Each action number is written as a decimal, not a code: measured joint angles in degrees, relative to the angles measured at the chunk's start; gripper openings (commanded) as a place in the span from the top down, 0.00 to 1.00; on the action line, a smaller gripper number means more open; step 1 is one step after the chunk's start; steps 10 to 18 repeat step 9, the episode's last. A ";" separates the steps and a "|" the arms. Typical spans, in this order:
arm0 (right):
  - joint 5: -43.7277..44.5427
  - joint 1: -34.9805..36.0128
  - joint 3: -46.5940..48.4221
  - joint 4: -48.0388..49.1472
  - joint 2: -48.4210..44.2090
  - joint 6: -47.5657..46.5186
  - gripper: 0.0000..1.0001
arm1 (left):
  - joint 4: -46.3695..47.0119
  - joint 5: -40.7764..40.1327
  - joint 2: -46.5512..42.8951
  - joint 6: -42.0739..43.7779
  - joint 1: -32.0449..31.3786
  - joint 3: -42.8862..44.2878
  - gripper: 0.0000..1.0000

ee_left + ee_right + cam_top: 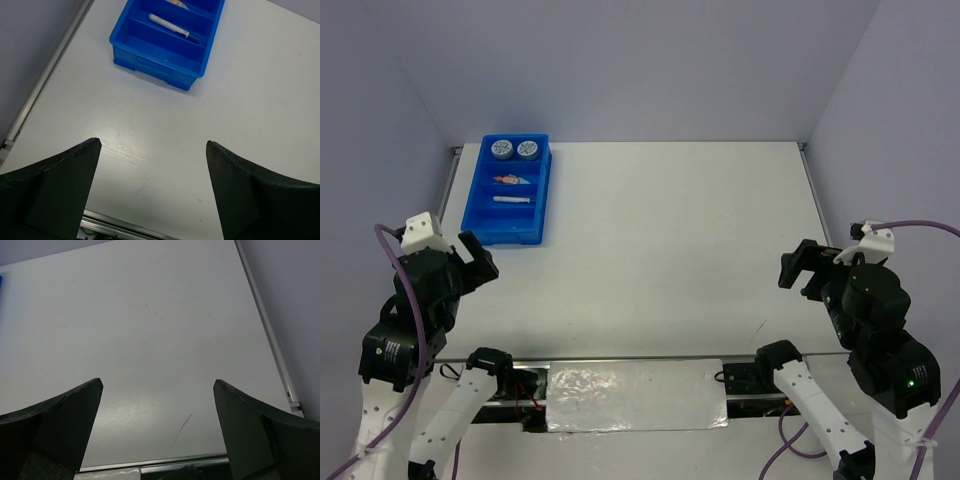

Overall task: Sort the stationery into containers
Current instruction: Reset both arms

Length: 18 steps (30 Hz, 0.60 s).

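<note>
The blue divided tray [533, 235] sits at the table's far left. Its farthest compartment holds two round tape rolls [515, 149]. An orange stick and other small pieces [510, 180] lie in the second compartment, and a white pen [512, 200] lies in the third. The nearest compartment looks empty. In the left wrist view the tray [150, 62] and the pen [167, 25] show ahead. My left gripper [480, 262] hovers open, near and left of the tray, holding nothing. My right gripper [800, 268] hangs open over bare table at the right, holding nothing.
A metal rail [630, 358] runs along the table's near edge, with a foil-covered patch [635, 395] below it between the arm bases. Grey walls close in the left, back and right sides. A thin dark scratch [181, 431] marks the table near the right gripper.
</note>
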 measured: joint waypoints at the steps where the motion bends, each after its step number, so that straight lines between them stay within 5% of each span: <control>1: 0.07 0.00 0.33 -0.02 0.28 0.02 0.00 | 0.00 -0.52 0.02 0.15 0.00 0.07 0.01; 18: 0.63 0.00 1.88 0.07 2.47 0.09 0.00 | 2.03 -4.66 0.28 2.82 0.00 0.24 0.01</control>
